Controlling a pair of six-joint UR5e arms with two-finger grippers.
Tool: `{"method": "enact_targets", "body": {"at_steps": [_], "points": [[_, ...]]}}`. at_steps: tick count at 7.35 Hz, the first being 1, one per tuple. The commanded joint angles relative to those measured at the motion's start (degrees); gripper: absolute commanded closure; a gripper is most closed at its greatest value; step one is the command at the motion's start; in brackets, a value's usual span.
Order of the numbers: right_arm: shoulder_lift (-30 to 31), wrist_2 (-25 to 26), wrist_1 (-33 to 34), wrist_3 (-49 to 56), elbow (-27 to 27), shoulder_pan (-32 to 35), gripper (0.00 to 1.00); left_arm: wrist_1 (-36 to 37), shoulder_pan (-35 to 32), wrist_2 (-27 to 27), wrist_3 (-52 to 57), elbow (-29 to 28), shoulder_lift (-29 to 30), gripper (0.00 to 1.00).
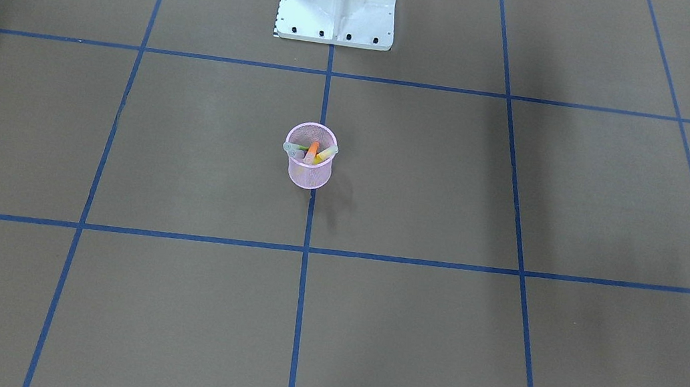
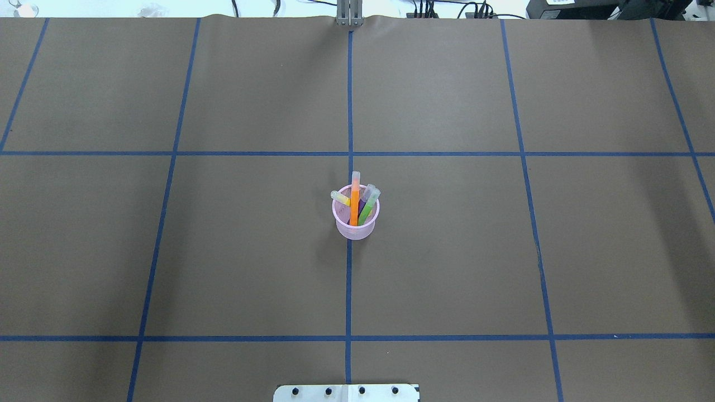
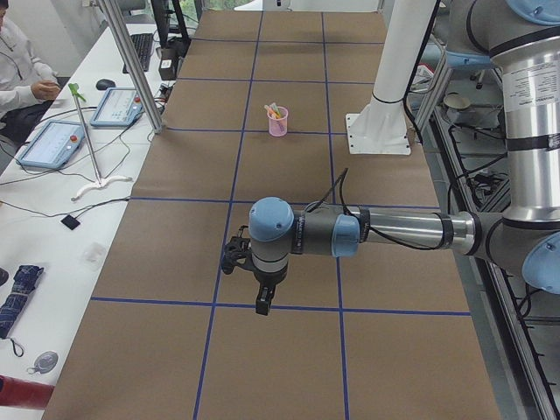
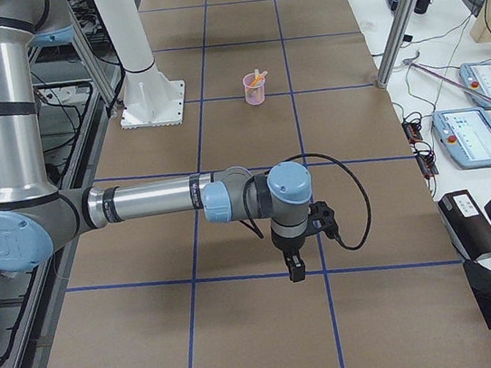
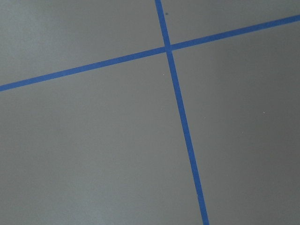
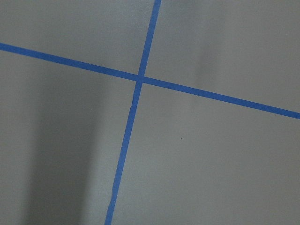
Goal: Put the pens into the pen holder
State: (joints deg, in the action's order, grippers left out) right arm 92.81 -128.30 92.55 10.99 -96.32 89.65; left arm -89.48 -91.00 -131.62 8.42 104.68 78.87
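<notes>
- Pink wire-mesh pen holder (image 2: 356,220), upright near the middle of the table (image 2: 503,251), set right on the centre blue tape line (image 2: 349,290) and out in front of the white robot base (image 1: 338,3).
- Inside it, all four pens, pale caps up and past the rim:
  - orange pen (image 2: 354,204) across the middle, cap leaning over the rim on the operators' side;
  - green pen (image 2: 367,211) slanting toward the robot's right;
  - yellow pen (image 2: 341,198) tipped over the rim toward the robot's left;
  - purple pen (image 2: 361,214) mostly hidden between orange and green.
- Left gripper (image 3: 262,302) well apart from the pen holder, toward the table's left end, hanging fingers-down above a tape line from a forearm stretched out level. Seen only from the side; cannot tell whether open or closed.
- Right gripper (image 4: 294,269) in a like pose toward the table's right end, also well apart from the pen holder and above a tape line. Again seen only from the side; cannot tell whether open or closed.
- In both wrist views, only brown table paper and a crossing of blue tape.
- Pen holder in plain sight from both ends of the table, beyond each gripper.
- Alongside the table on the operators' side, a white bench with control tablets (image 3: 54,144), cables and a folded dark umbrella (image 3: 16,293); at its far corner, a seated person (image 3: 22,70).
</notes>
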Motion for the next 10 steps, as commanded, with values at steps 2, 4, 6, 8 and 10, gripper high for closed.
{"method": "enact_targets", "body": {"at_steps": [2,4,6,8,10], "points": [[0.1,0.0,-0.1,0.1,-0.1,0.0,0.00,-0.4,0.0,-0.2,-3.1,0.2,-0.6,0.00],[2.2,0.4,-0.3,0.2,2.5,0.0,0.00,-0.4,0.0,-0.2,-3.3,-1.2,0.1,0.00],[2.6,0.5,-0.5,0.3,1.2,0.0,0.00,-0.3,0.0,-0.2,-3.1,-0.9,-0.2,0.00],[2.3,0.4,-0.5,0.1,0.9,0.0,0.00,-0.5,0.1,-0.2,-3.1,-0.8,-0.6,0.00],[2.2,0.3,-0.5,0.0,0.4,0.0,0.00,-0.5,0.0,-0.2,-3.1,-0.5,-0.6,0.00]]}}
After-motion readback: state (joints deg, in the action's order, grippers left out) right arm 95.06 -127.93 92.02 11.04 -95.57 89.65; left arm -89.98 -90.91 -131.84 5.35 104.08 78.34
